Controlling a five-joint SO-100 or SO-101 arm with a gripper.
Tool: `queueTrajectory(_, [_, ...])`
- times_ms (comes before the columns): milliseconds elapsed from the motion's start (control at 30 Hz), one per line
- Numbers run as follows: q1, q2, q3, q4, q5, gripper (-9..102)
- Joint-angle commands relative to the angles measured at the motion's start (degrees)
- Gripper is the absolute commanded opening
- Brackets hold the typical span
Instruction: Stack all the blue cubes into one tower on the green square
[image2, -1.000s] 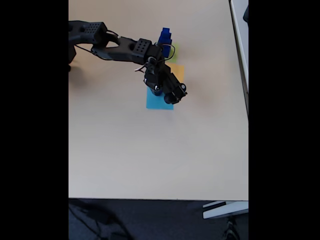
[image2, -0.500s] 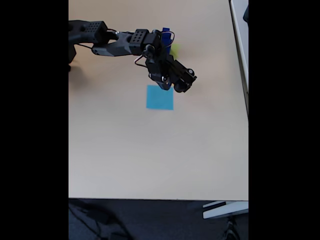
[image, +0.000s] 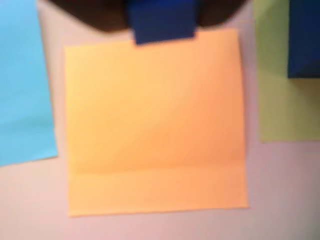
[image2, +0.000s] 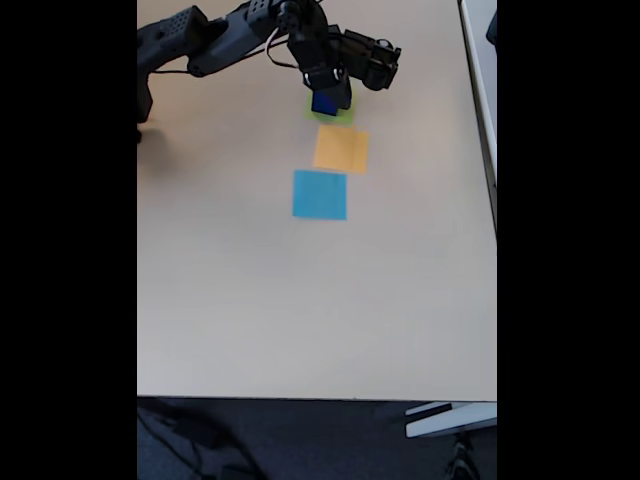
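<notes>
Above the far end of the table (image2: 250, 300), my pincer (image2: 328, 98) has swung away from the light-blue square (image2: 320, 194), where it was a second ago, and now hangs over the green square (image2: 345, 115). That leaves both the light-blue square and the orange square (image2: 341, 149) bare, so I judge this cube is the last to go on. My pincer is pinching a dark-blue cube (image: 162, 22), which shows at the top edge of the wrist view, plain and flat-sided. In that view the tower (image: 303, 37) is a dark-blue block at the right edge, standing on the pale lime paper; I cannot see its top.
</notes>
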Motion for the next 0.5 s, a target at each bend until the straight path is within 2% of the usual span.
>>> queueTrajectory(0, [-3.08, 6.15, 0.18, 0.18, 1.05, 0])
queueTrajectory(467, [-10.02, 8.70, 3.08, 0.26, 10.90, 0])
